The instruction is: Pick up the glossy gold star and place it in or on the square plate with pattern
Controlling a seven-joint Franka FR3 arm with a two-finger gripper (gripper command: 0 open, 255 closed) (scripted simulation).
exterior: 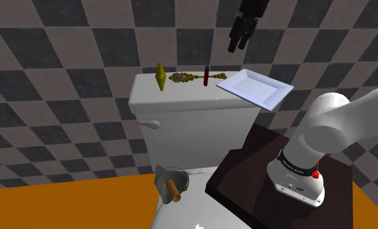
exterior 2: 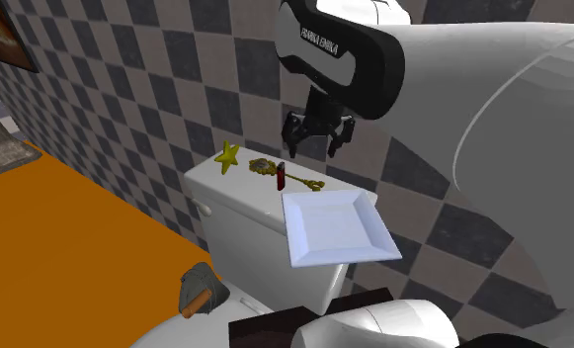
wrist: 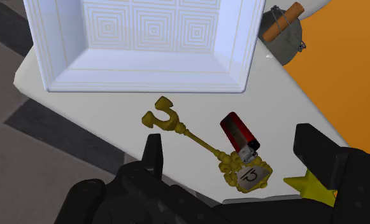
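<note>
Nothing is done yet: the glossy gold star [exterior: 160, 77] is seen, seemingly on edge, on the white toilet-tank lid [exterior: 187, 93], apart from the patterned white square plate [exterior: 256, 88]; the jaws are held open.

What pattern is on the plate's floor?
The plate has a grid of concentric squares, clearest in the wrist view.

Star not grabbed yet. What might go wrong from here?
1. The gold star sits close to the ornate key and red lighter; the open gripper could knock them off the tank lid.
2. The square plate overhangs the lid's edge; a hard placement might tip it.
</note>
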